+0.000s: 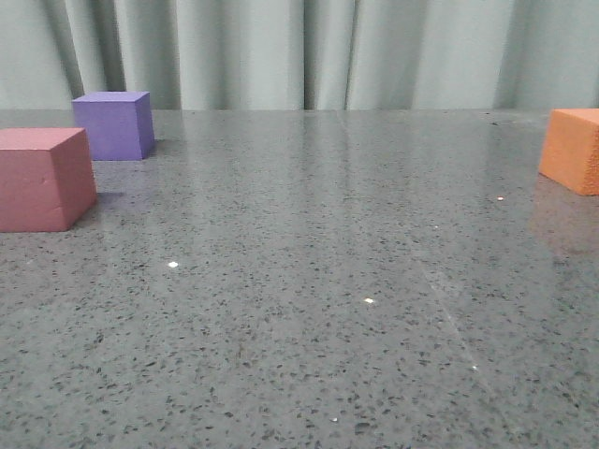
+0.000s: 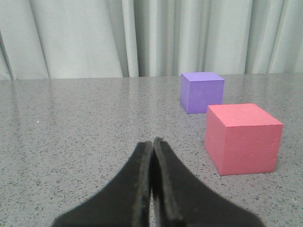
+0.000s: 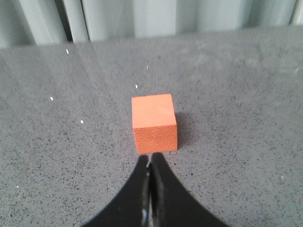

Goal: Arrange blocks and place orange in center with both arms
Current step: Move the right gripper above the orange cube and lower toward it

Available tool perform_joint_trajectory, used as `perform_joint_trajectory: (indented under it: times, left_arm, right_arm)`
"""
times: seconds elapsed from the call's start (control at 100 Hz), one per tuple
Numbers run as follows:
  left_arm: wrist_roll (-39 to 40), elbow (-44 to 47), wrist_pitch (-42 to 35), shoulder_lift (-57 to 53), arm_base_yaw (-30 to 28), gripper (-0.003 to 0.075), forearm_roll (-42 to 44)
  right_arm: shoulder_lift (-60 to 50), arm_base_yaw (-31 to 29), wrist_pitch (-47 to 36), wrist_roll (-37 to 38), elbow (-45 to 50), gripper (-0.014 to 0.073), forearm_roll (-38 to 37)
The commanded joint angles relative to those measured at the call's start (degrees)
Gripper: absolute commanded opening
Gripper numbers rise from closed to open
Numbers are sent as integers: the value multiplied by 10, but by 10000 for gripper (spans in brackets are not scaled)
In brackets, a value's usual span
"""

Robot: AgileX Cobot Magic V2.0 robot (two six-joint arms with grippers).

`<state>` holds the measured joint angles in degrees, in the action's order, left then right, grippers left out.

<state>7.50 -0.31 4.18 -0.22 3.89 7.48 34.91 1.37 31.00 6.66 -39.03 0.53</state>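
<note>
In the front view the pink-red cube (image 1: 42,178) sits at the near left, the purple cube (image 1: 114,124) behind it, and the orange cube (image 1: 573,150) at the far right edge. No gripper shows there. In the left wrist view my left gripper (image 2: 153,140) is shut and empty, with the pink-red cube (image 2: 242,138) and the purple cube (image 2: 201,91) off to one side ahead of it. In the right wrist view my right gripper (image 3: 150,157) is shut and empty, its tips well above the table, with the orange cube (image 3: 154,122) ahead and below.
All cubes rest on a grey speckled table (image 1: 309,281). A pale pleated curtain (image 1: 309,51) hangs behind the table's far edge.
</note>
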Motion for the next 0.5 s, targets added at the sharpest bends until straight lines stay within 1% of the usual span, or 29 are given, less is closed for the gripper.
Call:
perform_joint_trajectory:
  times: [0.0, 0.14, 0.27, 0.49]
  left_arm:
    - [5, 32, -52, -20, 3, -19, 0]
    - [5, 32, -52, -20, 3, -19, 0]
    - [5, 32, -52, -20, 3, -19, 0]
    - [5, 32, -52, -20, 3, -19, 0]
  right_arm:
    - [73, -2, -6, -4, -72, -67, 0]
    - [167, -2, -11, -4, -123, -67, 0]
    - [232, -2, -23, -4, -139, -67, 0]
    - [268, -2, -4, -4, -140, -59, 0]
